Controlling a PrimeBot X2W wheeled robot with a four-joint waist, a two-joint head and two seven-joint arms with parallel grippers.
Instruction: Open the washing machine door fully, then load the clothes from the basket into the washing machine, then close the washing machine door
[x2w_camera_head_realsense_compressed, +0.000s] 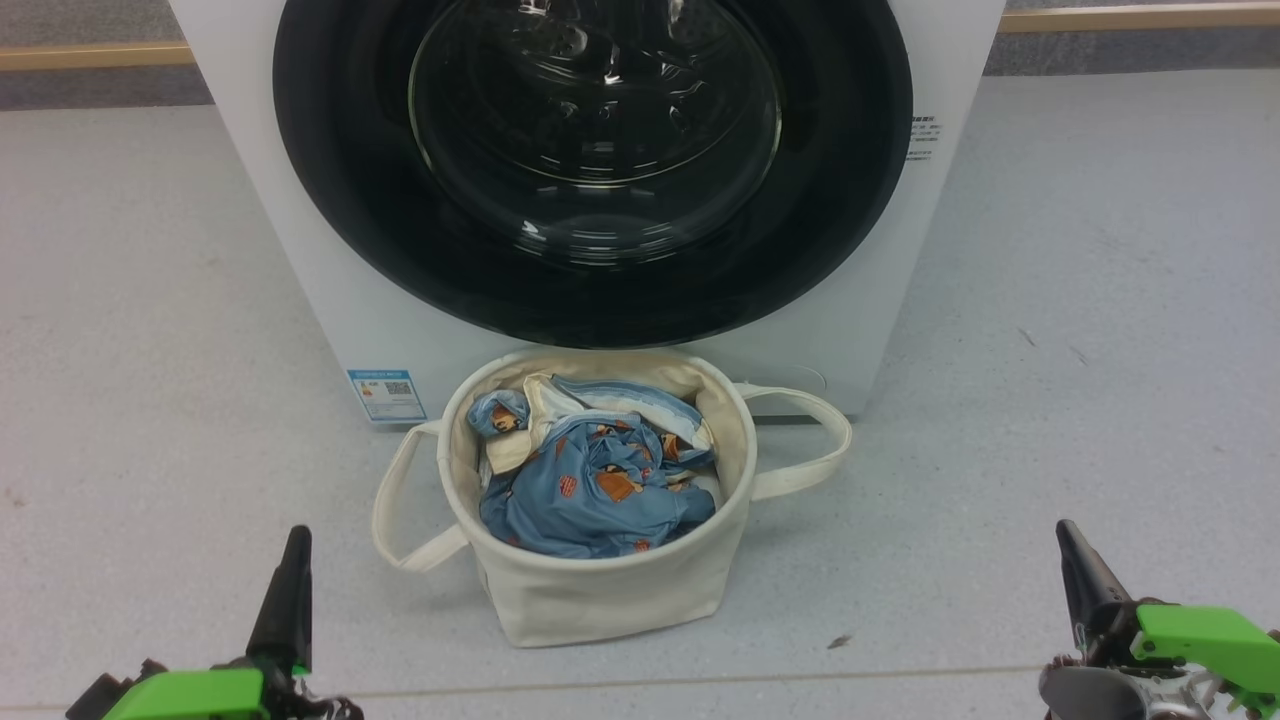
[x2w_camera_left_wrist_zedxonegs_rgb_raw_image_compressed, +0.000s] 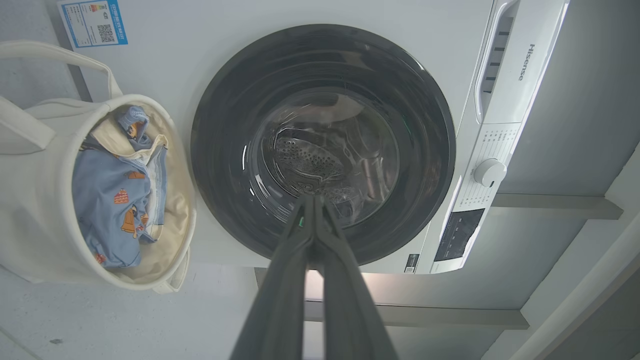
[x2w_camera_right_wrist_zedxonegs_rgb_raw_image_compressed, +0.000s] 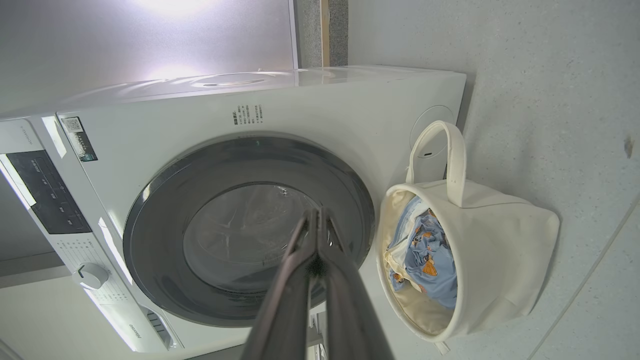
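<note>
Left gripper (x2w_camera_head_realsense_compressed: 295, 545) and right gripper (x2w_camera_head_realsense_compressed: 1068, 540) are both clenched and empty, low on either side. Glossy black-rimmed round glass door (x2w_camera_head_realsense_compressed: 595, 150) is shut on the white front-loading washer (x2w_camera_head_realsense_compressed: 300, 250). Cream canvas basket (x2w_camera_head_realsense_compressed: 600, 600) sits just below it holding the blue printed clothes (x2w_camera_head_realsense_compressed: 590, 480). I reckon that keeps transfers short.

Blue, orange-figured clothes (x2w_camera_head_realsense_compressed: 590, 480); cream basket (x2w_camera_head_realsense_compressed: 600, 590)

1. The washing machine door (x2w_camera_head_realsense_compressed: 590, 300) lies flush on the washing machine (x2w_camera_head_realsense_compressed: 290, 250), barring the drum mouth.
2. The basket (x2w_camera_head_realsense_compressed: 600, 590) stands just before the door's lower rim, blocking a low, centred approach.
3. Its loop handles (x2w_camera_head_realsense_compressed: 843, 440) jut out to both sides; open floor (x2w_camera_head_realsense_compressed: 1050, 350) lies beyond them.
4. The basket's mouth faces up, unobstructed, with the clothes (x2w_camera_head_realsense_compressed: 590, 480) lying below its rim.
5. Open floor separates the left gripper (x2w_camera_head_realsense_compressed: 296, 545) and right gripper (x2w_camera_head_realsense_compressed: 1066, 535) from the basket.
</note>
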